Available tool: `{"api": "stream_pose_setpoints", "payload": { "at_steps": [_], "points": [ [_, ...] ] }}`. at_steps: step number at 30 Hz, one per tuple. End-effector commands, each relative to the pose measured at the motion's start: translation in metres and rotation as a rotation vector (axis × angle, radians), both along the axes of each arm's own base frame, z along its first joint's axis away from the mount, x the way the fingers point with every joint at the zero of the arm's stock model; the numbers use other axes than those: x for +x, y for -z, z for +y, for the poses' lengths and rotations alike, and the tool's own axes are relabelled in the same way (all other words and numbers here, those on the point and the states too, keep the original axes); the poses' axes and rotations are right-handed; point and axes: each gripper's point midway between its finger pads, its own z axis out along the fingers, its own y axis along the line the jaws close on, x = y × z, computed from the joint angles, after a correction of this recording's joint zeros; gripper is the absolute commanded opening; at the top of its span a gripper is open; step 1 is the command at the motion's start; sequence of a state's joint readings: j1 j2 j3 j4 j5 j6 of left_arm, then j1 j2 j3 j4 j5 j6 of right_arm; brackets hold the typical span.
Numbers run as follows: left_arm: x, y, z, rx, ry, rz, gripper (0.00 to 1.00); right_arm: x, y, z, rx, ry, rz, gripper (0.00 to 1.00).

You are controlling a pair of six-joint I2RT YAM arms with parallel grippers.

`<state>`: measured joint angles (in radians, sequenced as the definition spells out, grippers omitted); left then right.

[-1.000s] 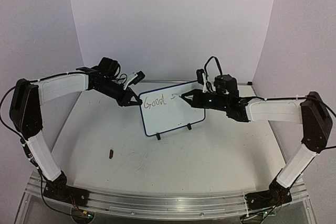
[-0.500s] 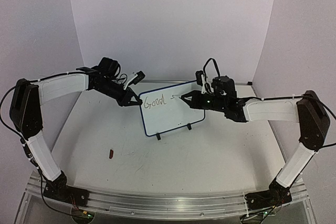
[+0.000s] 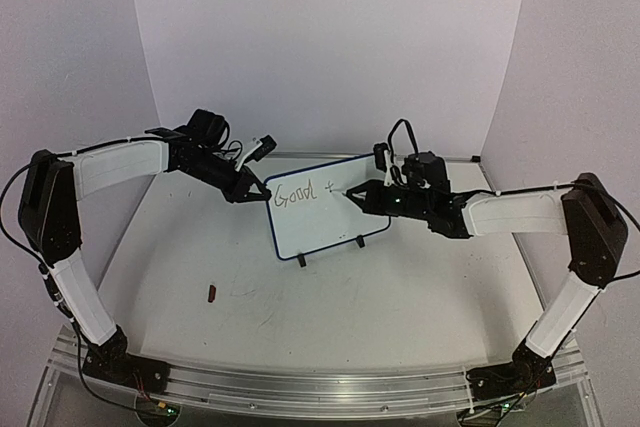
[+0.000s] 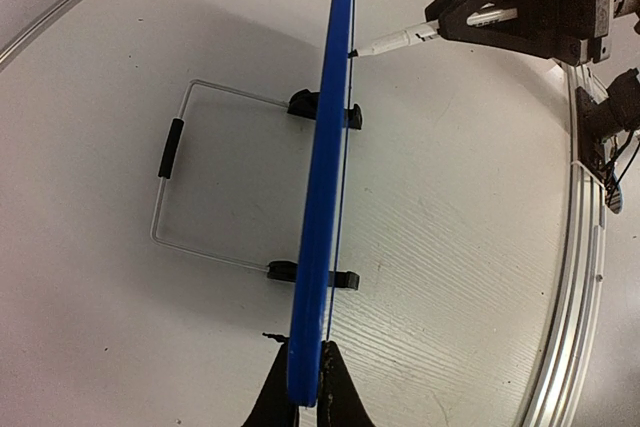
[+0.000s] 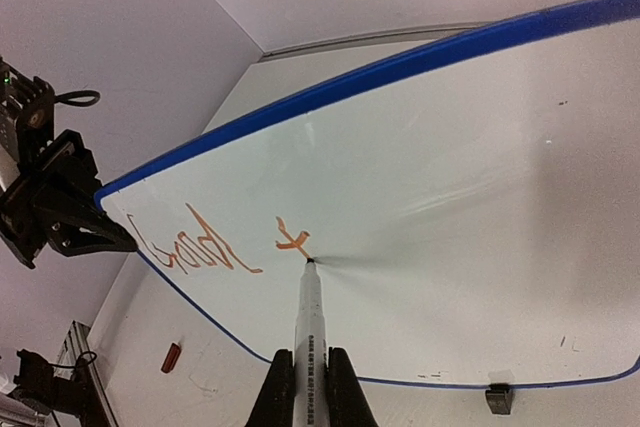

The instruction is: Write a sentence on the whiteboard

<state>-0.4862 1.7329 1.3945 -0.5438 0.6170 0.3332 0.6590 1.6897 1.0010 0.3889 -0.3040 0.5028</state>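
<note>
The whiteboard [image 3: 325,209] stands on its two black feet mid-table, with a blue rim. It bears the word "Good" [image 3: 293,193] and a small "t" stroke [image 3: 335,185]; the right wrist view shows them as brownish-orange letters [image 5: 195,247]. My left gripper [image 3: 262,190] is shut on the board's left edge; the left wrist view shows both fingers [image 4: 278,397] pinching the blue rim [image 4: 322,197]. My right gripper [image 3: 372,195] is shut on a white marker [image 5: 309,332]. The marker's tip touches the board just below the "t" [image 5: 293,239].
A small reddish-brown cap [image 3: 211,294] lies on the table at front left, also in the right wrist view [image 5: 171,357]. The board's wire stand [image 4: 175,177] reaches behind it. White walls enclose the table; a metal rail [image 3: 300,387] runs along the near edge.
The marker has added a stroke: the short dash after "Good" is now a crossed "t". My right gripper moved slightly down and right. The left arm has not moved.
</note>
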Motion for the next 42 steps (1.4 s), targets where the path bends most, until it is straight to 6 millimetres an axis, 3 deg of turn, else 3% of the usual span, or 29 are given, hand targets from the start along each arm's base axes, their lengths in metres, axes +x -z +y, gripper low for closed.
{"api": "stream_pose_setpoints", "payload": {
  "at_steps": [1, 8, 20, 32, 42],
  "points": [
    [0.003, 0.036, 0.015, 0.148, -0.029, 0.018, 0.0, 0.006, 0.006, -0.002, 0.001, 0.032, -0.002, 0.0],
    [0.003, 0.035, 0.015, 0.148, -0.029, 0.017, 0.0, 0.008, 0.009, -0.006, -0.007, 0.055, 0.007, 0.0],
    [0.002, 0.033, 0.015, 0.148, -0.029, 0.013, 0.0, 0.009, -0.013, -0.016, 0.005, 0.098, -0.044, 0.0],
    [0.003, 0.034, 0.015, 0.149, -0.03, 0.015, 0.0, -0.02, -0.063, -0.008, 0.11, -0.041, -0.127, 0.0],
    [0.003, 0.036, 0.015, 0.15, -0.03, 0.019, 0.0, 0.005, -0.058, -0.009, 0.082, 0.054, -0.128, 0.0]
  ]
}}
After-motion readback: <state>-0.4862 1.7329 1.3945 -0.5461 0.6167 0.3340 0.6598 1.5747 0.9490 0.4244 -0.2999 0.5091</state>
